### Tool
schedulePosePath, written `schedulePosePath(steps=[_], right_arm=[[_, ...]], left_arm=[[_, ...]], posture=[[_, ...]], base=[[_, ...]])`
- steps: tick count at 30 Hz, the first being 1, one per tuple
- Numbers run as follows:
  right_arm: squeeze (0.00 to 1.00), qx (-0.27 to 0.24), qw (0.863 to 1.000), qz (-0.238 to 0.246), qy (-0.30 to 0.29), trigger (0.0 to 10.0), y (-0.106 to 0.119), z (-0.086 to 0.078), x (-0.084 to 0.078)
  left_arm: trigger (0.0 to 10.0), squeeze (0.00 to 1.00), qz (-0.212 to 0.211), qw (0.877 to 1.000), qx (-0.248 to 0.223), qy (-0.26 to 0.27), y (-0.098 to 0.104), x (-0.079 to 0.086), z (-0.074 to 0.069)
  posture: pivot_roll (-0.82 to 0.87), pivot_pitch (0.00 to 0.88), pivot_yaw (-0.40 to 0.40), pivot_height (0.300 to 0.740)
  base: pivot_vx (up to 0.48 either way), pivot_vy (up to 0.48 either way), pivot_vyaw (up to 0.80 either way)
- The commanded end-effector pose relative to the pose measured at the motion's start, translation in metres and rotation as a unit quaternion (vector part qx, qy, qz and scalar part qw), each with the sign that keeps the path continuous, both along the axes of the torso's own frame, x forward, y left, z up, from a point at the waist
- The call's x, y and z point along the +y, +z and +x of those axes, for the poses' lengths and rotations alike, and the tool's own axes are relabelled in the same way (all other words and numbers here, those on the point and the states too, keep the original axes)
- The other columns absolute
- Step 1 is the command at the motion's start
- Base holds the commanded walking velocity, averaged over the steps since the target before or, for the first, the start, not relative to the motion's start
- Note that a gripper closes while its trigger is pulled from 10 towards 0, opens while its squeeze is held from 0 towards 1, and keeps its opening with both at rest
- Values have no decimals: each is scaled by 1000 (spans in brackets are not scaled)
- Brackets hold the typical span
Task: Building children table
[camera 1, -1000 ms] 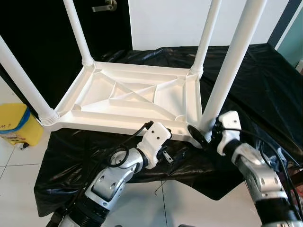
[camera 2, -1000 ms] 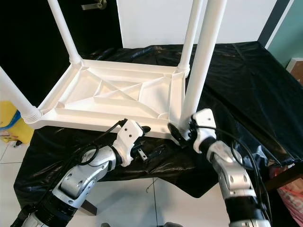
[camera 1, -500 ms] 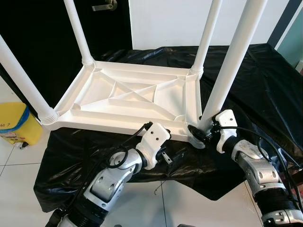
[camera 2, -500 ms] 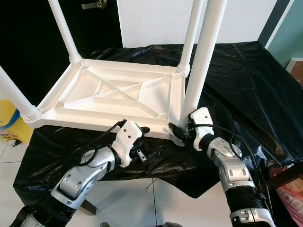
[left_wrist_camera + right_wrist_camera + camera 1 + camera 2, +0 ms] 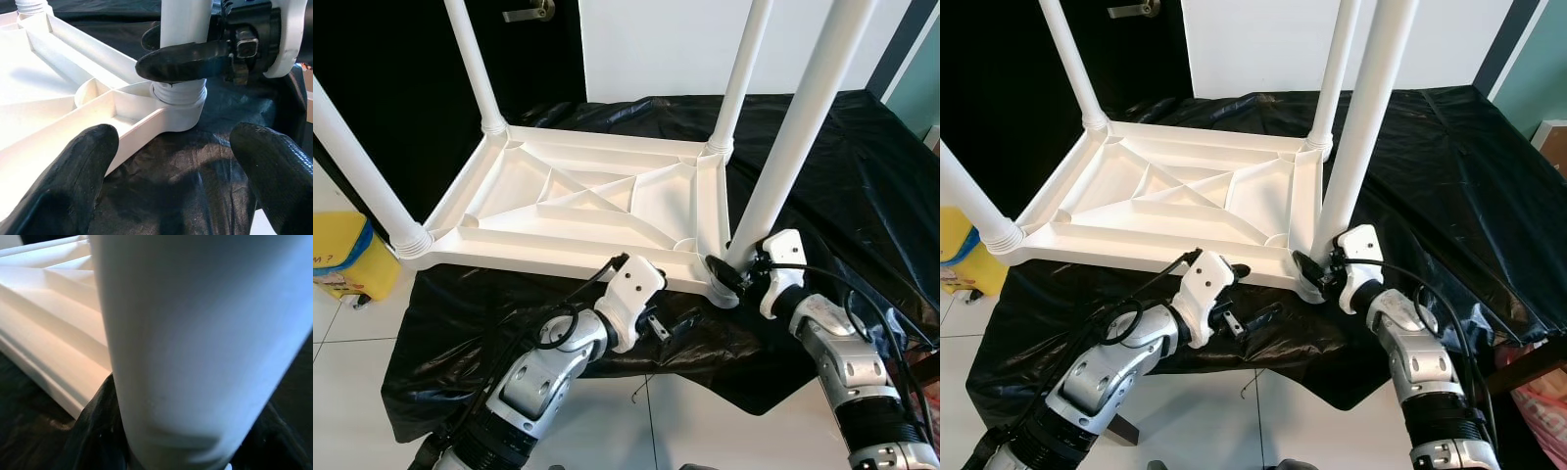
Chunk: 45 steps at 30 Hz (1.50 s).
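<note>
A: What's around, anything in the way?

B: White children's table (image 5: 587,206) lies upside down on a black plastic sheet (image 5: 862,186) over a work surface. Four white legs stick up from its corners. The near-right leg (image 5: 793,147) is the one being handled. A yellow bin (image 5: 347,257) sits on the tiled floor (image 5: 342,382) to the robot's left, well apart from the table. A dark door with a metal handle (image 5: 530,14) is behind, and a white wall (image 5: 656,49) next to it.

A: Grippers?

B: Right gripper (image 5: 726,274) is clenched around the base of the near-right leg, right above the corner socket; the left wrist view shows one black finger (image 5: 186,61) across the front of the leg. Left gripper (image 5: 658,328) hangs just off the table's near edge, over the sheet. Its two fingers (image 5: 73,181) are spread, grasping nothing, pointing at that same corner.

A: Edges, room?

B: The table's near long edge sits close to the sheet's front drop. Both arms reach in from the floor side. Wide bare sheet to the right of the table. The left end of the table is near the sheet's left edge.

A: Counts?

B: One table, four legs, two grippers, one bin.
</note>
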State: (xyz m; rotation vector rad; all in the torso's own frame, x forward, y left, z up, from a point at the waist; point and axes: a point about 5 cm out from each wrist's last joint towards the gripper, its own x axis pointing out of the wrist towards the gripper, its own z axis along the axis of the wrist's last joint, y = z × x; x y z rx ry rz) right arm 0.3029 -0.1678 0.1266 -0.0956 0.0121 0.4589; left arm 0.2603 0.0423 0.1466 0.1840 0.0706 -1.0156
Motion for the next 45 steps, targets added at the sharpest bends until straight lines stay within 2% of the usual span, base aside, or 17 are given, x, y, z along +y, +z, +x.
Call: schedulePosePath(steps=[1, 5, 8, 10, 14, 18, 20, 23, 26, 28, 36, 37, 39, 40, 42, 45], right_arm=[[0, 43, 999, -2, -31, 10000, -19, -6, 2], [0, 42, 998, 0, -39, 10000, -19, -7, 2], [0, 45, 994, 15, -98, 10000, -22, -8, 5], [0, 45, 994, 15, -98, 10000, -22, -8, 5], [0, 51, 983, 29, -175, 10000, -26, -11, 7], [0, 52, 981, 31, -186, 10000, -27, -12, 8], [0, 52, 976, 38, -208, 10000, -27, -13, 11], [0, 58, 966, 55, -247, 10000, -26, -16, 24], [0, 59, 964, 60, -253, 10000, -27, -18, 30], [0, 52, 967, 62, -241, 10000, -25, -20, 38], [0, 33, 969, 66, -237, 10000, -18, -18, 40], [396, 25, 970, 60, -233, 10000, -17, -17, 40], [396, 20, 971, 55, -230, 10000, -16, -17, 40], [1000, 9, 973, 50, -225, 10000, -13, -17, 39], [1000, 9, 973, 50, -225, 10000, -13, -17, 39], [1000, -12, 979, 51, -195, 10000, -7, -16, 31]], left_arm=[[10000, 0, 0, 999, 9, -30, 0, -2, -4], [10000, 0, 0, 999, 9, -31, 0, -3, -4], [10000, 0, -1, 999, 9, -36, 1, -4, -5], [10000, 0, -1, 999, 9, -36, 1, -4, -5], [10000, 0, 3, 999, 8, -42, 1, -4, -3], [10000, 0, 3, 999, 8, -43, 1, -4, -3], [10000, 0, 3, 999, 8, -44, 1, -5, -3], [10000, 0, 4, 999, 9, -46, 0, -5, -4], [10000, 0, 4, 999, 9, -47, 0, -5, -5], [10000, 0, 4, 999, 9, -48, 0, -5, -5], [10000, 0, 6, 999, 6, -53, 0, -6, -3], [10000, 0, 6, 999, 5, -54, 1, -6, -2], [10000, 0, 7, 999, 5, -54, 1, -7, -2], [10000, 0, 7, 999, 4, -54, 1, -7, -2], [10000, 0, 7, 999, 4, -54, 1, -7, -2], [10000, 0, 8, 998, 4, -59, 0, -8, -2]], posture=[[-117, 87, -32, 740], [-117, 87, -32, 740], [-123, 86, -24, 740], [-123, 86, -24, 740], [-129, 84, -14, 740], [-130, 84, -14, 740], [-130, 83, -15, 740], [-126, 78, -21, 740], [-125, 77, -21, 740], [-128, 70, -19, 740], [-134, 54, -19, 740], [-135, 52, -19, 740], [-135, 52, -19, 740], [-141, 48, -16, 740], [-141, 48, -16, 740], [-150, 42, -11, 740]], base=[[0, 0, 0], [0, 0, 0], [0, 0, 0], [0, 0, 0], [0, 0, 0], [0, 0, 0], [0, 0, 0], [0, 0, 0], [0, 0, 0], [0, 0, 0], [0, 0, 0], [0, 0, 0], [0, 0, 0], [0, 0, 0], [0, 0, 0], [0, 0, 0]])
